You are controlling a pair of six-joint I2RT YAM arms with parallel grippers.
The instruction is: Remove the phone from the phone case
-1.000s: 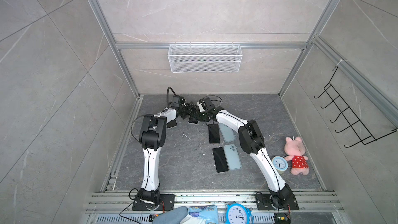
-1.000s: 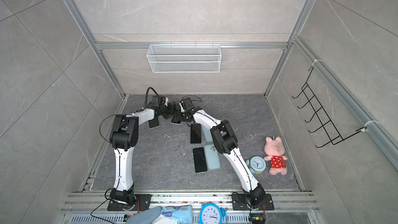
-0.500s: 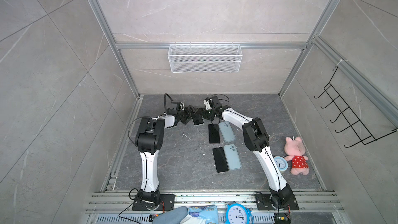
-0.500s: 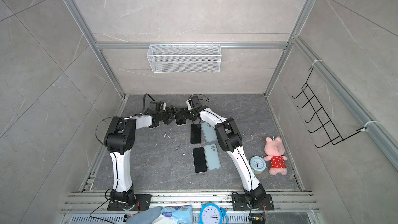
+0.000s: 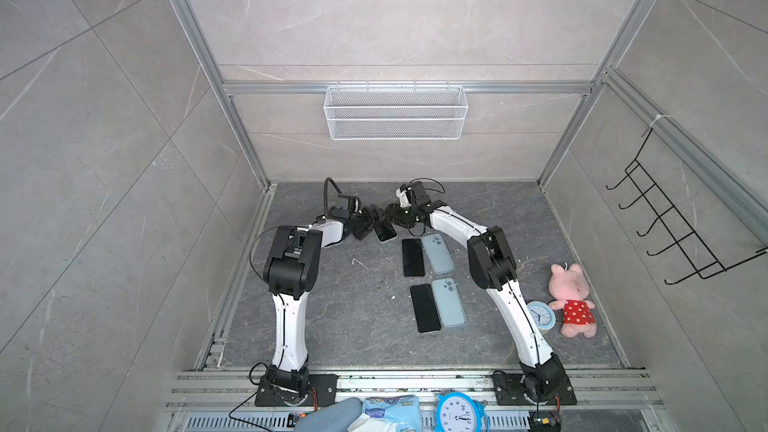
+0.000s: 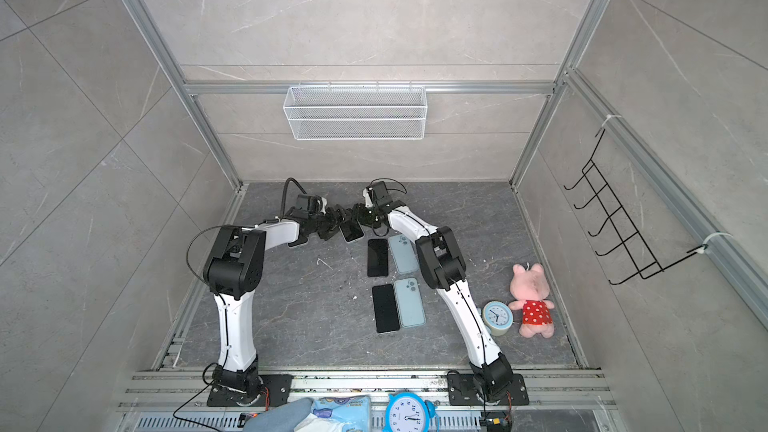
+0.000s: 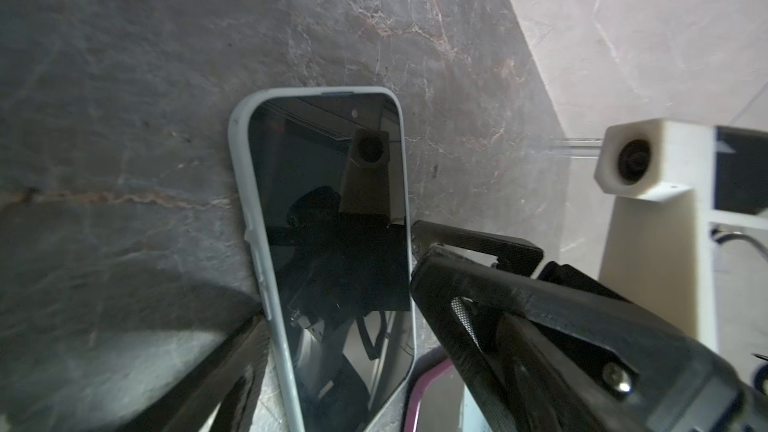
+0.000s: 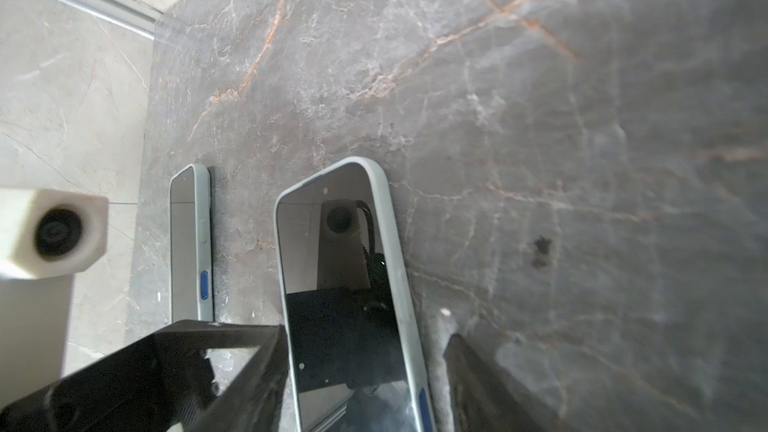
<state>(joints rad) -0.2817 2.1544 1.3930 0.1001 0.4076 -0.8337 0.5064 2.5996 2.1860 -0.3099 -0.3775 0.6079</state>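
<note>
The phone lies screen up in a pale phone case on the grey marble floor, at the back centre in both top views. My left gripper reaches it from the left and my right gripper from the right. In the left wrist view the left gripper is open and straddles the phone's lower end. In the right wrist view the right gripper is also astride the phone. One of its fingers rests at the case edge, and the other stands a little off it.
Another cased phone lies just beside it, under the left arm. Two black phones and two pale blue cases lie nearer the front. A clock and pink toy sit right. A wire basket hangs on the back wall.
Both grippers have stayed low around the cased phone. The right wrist has swung to the right and its jaws have narrowed. The phone has shifted slightly right.
</note>
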